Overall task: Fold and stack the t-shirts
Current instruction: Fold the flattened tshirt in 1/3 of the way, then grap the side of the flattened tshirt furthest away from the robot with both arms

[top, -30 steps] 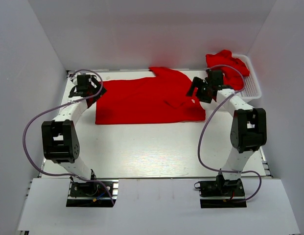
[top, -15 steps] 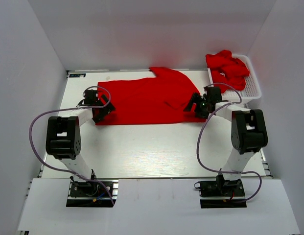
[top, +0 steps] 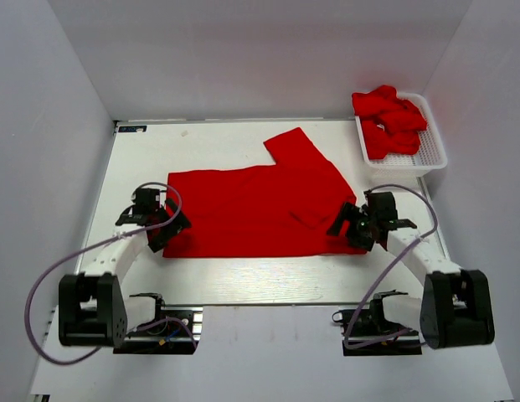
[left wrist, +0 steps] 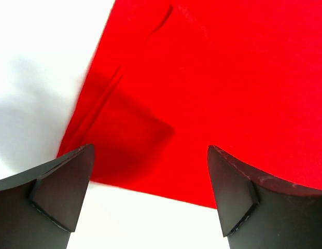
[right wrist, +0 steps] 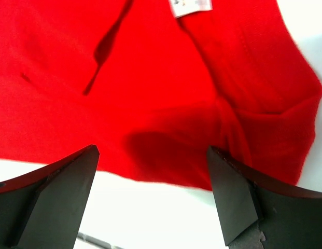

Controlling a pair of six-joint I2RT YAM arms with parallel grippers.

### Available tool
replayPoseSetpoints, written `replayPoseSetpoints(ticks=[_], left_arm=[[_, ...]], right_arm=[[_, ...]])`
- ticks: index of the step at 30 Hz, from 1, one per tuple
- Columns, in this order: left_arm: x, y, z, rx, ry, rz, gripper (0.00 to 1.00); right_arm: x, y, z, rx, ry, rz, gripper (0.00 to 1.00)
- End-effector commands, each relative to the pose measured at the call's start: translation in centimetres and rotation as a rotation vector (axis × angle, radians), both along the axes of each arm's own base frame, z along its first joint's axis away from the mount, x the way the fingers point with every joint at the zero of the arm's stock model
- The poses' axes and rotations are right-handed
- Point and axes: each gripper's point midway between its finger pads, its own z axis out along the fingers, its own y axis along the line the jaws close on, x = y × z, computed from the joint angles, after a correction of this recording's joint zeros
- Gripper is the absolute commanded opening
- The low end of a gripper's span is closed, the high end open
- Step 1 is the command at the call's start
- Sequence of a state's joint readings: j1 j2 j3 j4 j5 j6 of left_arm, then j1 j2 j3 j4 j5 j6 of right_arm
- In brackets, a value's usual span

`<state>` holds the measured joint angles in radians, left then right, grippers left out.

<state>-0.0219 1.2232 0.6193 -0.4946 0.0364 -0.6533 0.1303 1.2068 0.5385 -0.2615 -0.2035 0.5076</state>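
A red t-shirt (top: 251,209) lies folded flat across the table's middle, one sleeve sticking out toward the back. My left gripper (top: 159,228) is open over the shirt's near left corner; in the left wrist view the shirt's edge (left wrist: 150,176) runs between the fingers. My right gripper (top: 350,228) is open over the near right corner; in the right wrist view the shirt (right wrist: 166,150) and its white label (right wrist: 191,6) show. Neither gripper holds cloth. More red t-shirts (top: 391,117) lie crumpled in the basket.
A white mesh basket (top: 434,149) stands at the back right corner. White walls close the left, back and right sides. Bare white table (top: 268,272) lies in front of the shirt.
Both arms have drawn back toward the near edge, and the shirt has slid nearer with them. The grippers now sit at its near corners.
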Motion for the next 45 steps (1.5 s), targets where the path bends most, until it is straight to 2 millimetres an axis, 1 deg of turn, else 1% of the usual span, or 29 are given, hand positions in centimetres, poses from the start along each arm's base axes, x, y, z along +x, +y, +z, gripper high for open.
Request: replayPoseSetpoints(ticks=[1,3,4,6,7,8,9,10,11,14,15,16,17,19,20,21,22,23,24,25,26,27,28,30,31,32,35,38,45], left_arm=[[0.3,0.8,3.2,0.041,-0.086,0.018,1.0],[1.8,1.3,4.6,0.067,-0.145,0.024,1.0],[3.0,1.5,6.1,0.078,-0.182,0.033,1.0],[4.6,2.5,6.8,0.113,-0.19,0.067,1.0],[6.0,3.1,8.2,0.123,-0.218,0.088,1.0],[6.6,3.3,8.4,0.138,-0.216,0.087,1.0],[7.4,4.1,8.6,0.172,-0.214,0.112,1.0],[8.8,4.4,8.6,0.193,-0.203,0.114,1.0],[9.4,4.7,8.6,0.211,-0.189,0.105,1.0],[12.4,5.9,8.1,0.262,-0.14,0.128,1.0],[13.7,6.2,9.2,0.278,-0.152,0.128,1.0],[14.5,6.5,9.0,0.291,-0.144,0.135,1.0],[15.0,6.7,8.6,0.299,-0.135,0.139,1.0],[17.3,7.2,7.9,0.309,-0.15,0.138,1.0],[18.1,7.2,7.7,0.309,-0.153,0.138,1.0],[19.3,7.3,8.4,0.313,-0.175,0.134,1.0],[20.2,7.6,7.1,0.307,-0.155,0.135,1.0],[20.9,7.4,6.8,0.305,-0.16,0.118,1.0],[22.1,7.3,7.2,0.304,-0.182,0.1,1.0],[22.8,7.2,5.6,0.296,-0.158,0.091,1.0],[23.3,7.0,5.1,0.288,-0.153,0.084,1.0],[24.4,7.2,5.5,0.275,-0.169,0.086,1.0],[24.8,6.9,4.9,0.265,-0.163,0.067,1.0],[25.5,6.6,3.5,0.251,-0.144,0.055,1.0],[25.9,6.5,3.3,0.242,-0.15,0.049,1.0],[26.2,6.5,3.2,0.242,-0.15,0.049,1.0],[26.0,6.5,2.1,0.248,-0.128,0.036,1.0],[25.6,6.5,1.1,0.248,-0.105,0.034,1.0],[24.0,6.4,-1.0,0.241,-0.054,0.035,0.98]], right_arm=[[-0.9,0.0,1.7,-0.025,-0.032,0.086,0.9],[0.7,0.5,3.7,-0.019,-0.139,0.136,0.9],[2.6,0.9,6.0,-0.013,-0.218,0.145,0.9],[4.6,1.4,8.6,-0.012,-0.306,0.186,0.9],[5.8,1.8,8.8,-0.009,-0.328,0.199,0.9],[7.5,2.2,11.3,-0.015,-0.401,0.217,0.9],[8.3,2.5,11.8,-0.015,-0.415,0.224,0.9],[9.4,2.7,10.9,-0.018,-0.39,0.231,0.9],[11.3,3.4,13.4,-0.021,-0.461,0.247,0.9],[15.4,3.8,11.5,-0.094,-0.437,0.266,0.9],[17.3,3.8,13.2,-0.132,-0.486,0.271,0.9],[19.2,3.7,15.2,-0.177,-0.537,0.28,0.9],[20.3,4.8,11.5,-0.201,-0.459,0.327,0.9],[24.6,4.9,15.6,-0.288,-0.562,0.327,0.9],[25.9,5.4,11.2,-0.306,-0.471,0.352,0.9],[28.9,6.0,15.6,-0.318,-0.577,0.346,0.9],[30.4,6.0,13.5,-0.333,-0.544,0.338,0.9],[31.1,6.3,13.2,-0.331,-0.53,0.346,0.9],[33.0,7.1,13.6,-0.322,-0.554,0.356,0.9],[34.8,7.6,13.3,-0.316,-0.576,0.35,0.9],[36.1,7.8,14.0,-0.316,-0.625,0.339,0.9],[37.7,8.3,12.8,-0.313,-0.657,0.334,0.9],[38.9,8.5,13.5,-0.308,-0.722,0.315,0.9],[39.9,8.9,10.7,-0.308,-0.731,0.315,0.9],[41.3,9.1,12.0,-0.305,-0.816,0.293,0.9],[42.0,9.0,12.5,-0.31,-0.842,0.283,0.9],[44.0,9.6,10.1,-0.313,-0.852,0.273,0.9],[44.8,9.8,7.9,-0.297,-0.845,0.273,0.9],[43.9,11.6,3.9,-0.201,-0.779,0.31,0.9]])
